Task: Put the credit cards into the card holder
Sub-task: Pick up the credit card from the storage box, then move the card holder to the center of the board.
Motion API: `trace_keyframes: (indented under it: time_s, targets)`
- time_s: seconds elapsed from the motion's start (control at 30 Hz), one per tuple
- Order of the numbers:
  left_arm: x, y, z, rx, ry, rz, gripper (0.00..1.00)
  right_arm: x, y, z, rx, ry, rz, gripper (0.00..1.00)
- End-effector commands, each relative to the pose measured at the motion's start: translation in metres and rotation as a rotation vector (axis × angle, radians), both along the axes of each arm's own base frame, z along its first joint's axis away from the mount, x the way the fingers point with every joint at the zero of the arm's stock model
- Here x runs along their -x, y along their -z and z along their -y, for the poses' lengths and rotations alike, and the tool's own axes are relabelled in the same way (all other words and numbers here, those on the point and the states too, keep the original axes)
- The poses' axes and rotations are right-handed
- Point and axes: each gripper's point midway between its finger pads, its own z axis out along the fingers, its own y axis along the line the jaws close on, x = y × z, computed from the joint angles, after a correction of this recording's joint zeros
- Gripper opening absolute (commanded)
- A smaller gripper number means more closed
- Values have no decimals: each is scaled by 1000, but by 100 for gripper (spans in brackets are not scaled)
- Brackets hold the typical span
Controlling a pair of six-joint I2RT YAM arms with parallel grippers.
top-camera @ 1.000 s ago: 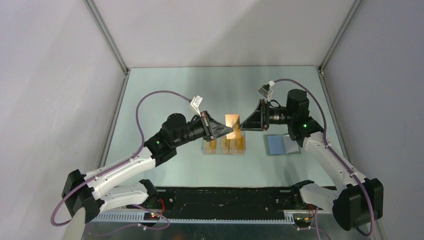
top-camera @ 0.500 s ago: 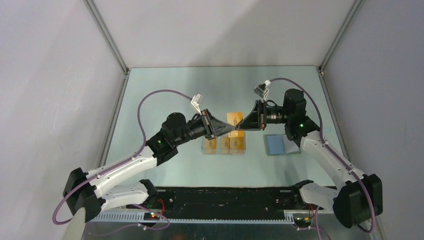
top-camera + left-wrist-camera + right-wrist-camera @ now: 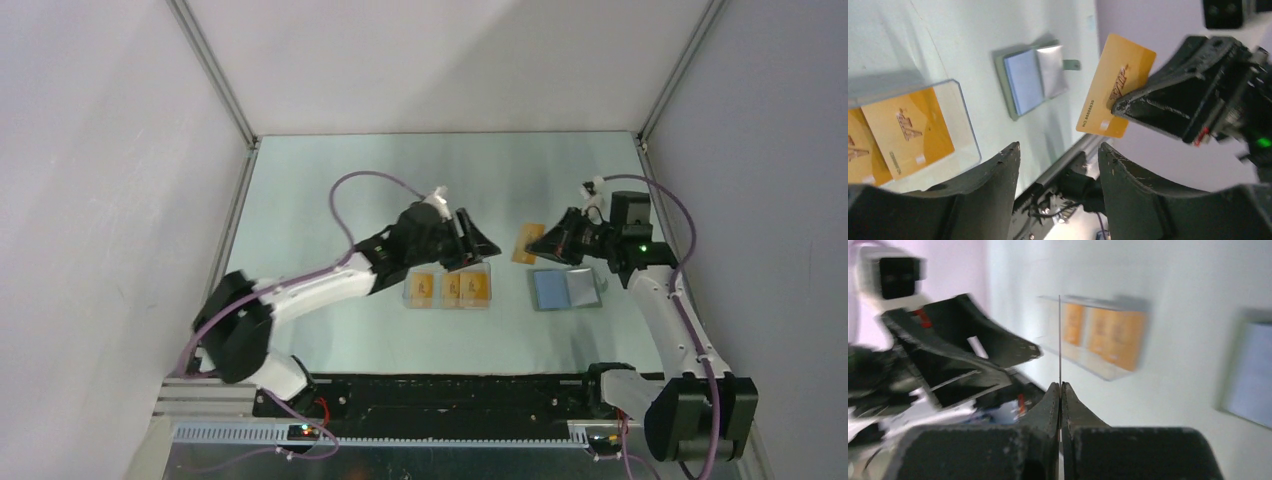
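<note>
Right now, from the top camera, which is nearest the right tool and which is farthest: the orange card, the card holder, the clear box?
1. The orange card, pinched in the right tool itself.
2. The card holder, lying open just on the robot's side of the tool.
3. The clear box, farther off to the left.

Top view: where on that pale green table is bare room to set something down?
Bare: the far strip of the table along the back wall, and the near strip between the clear plastic box of orange cards and the arms' bases. Crowded mid-table: left gripper, right gripper holding an orange card, open grey-green wallet.
</note>
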Motion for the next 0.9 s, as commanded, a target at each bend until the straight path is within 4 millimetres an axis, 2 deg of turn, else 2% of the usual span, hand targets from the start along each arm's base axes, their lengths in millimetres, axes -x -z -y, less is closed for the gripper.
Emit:
trace_keyframes:
  time_s: [0.0, 0.03, 0.07, 0.1, 0.2, 0.23, 0.37, 0.53, 0.63, 0.73, 0.87]
  targets:
    - [-15, 27, 36, -182, 25, -39, 62, 2, 62, 76, 355, 257, -125, 0]
    - [-21, 17, 48, -175, 32, -21, 62, -2, 70, 94, 412, 332, -148, 0]
    - [-21, 37, 56, -220, 47, -45, 62, -2, 75, 102, 436, 366, -161, 0]
    - [-25, 46, 68, -235, 58, -55, 62, -6, 81, 115, 479, 418, -174, 0]
    - [-29, 67, 86, -267, 76, -87, 61, -9, 97, 138, 584, 490, -213, 0]
    - [-29, 80, 93, -281, 80, -106, 61, -9, 107, 148, 640, 512, -246, 0]
    - [-25, 120, 100, -327, 94, -178, 60, -8, 131, 166, 726, 555, -344, 0]
    - [-18, 147, 91, -377, 98, -215, 61, -13, 155, 185, 818, 608, -415, 0]
    - [-14, 153, 90, -383, 120, -225, 61, -20, 165, 183, 807, 598, -430, 0]
    - [-12, 159, 83, -395, 123, -242, 62, -22, 176, 170, 758, 545, -455, 0]
    - [-12, 165, 68, -409, 108, -265, 62, -16, 189, 148, 740, 448, -488, 0]
